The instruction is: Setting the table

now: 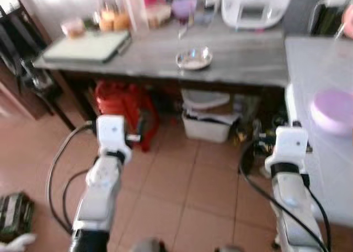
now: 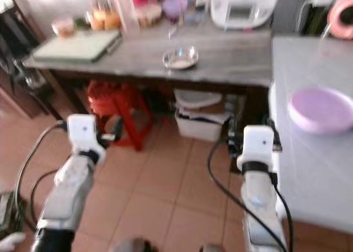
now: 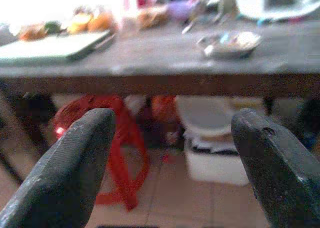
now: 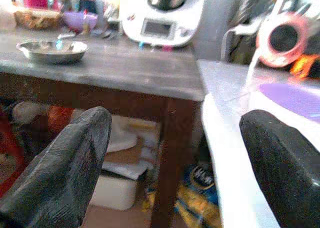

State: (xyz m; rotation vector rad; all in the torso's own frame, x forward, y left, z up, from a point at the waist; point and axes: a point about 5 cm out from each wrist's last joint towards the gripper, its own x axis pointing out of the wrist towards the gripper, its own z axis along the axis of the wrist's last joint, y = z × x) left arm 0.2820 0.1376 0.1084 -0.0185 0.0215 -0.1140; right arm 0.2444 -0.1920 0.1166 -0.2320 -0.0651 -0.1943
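Table-setting barely begun: left gripper [image 3: 170, 163] and right gripper [image 4: 175, 168] wide open and empty above the floor, metal bowl [image 1: 194, 58] far on the wooden counter [image 1: 242, 59], purple bowl [image 2: 321, 110] right on the white table [image 2: 309, 169].

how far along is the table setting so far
Early. Possibly done: a purple bowl sits on the white table. In hand: nothing; left gripper and right gripper are open and empty. Left: the metal dish remains on the wooden counter.
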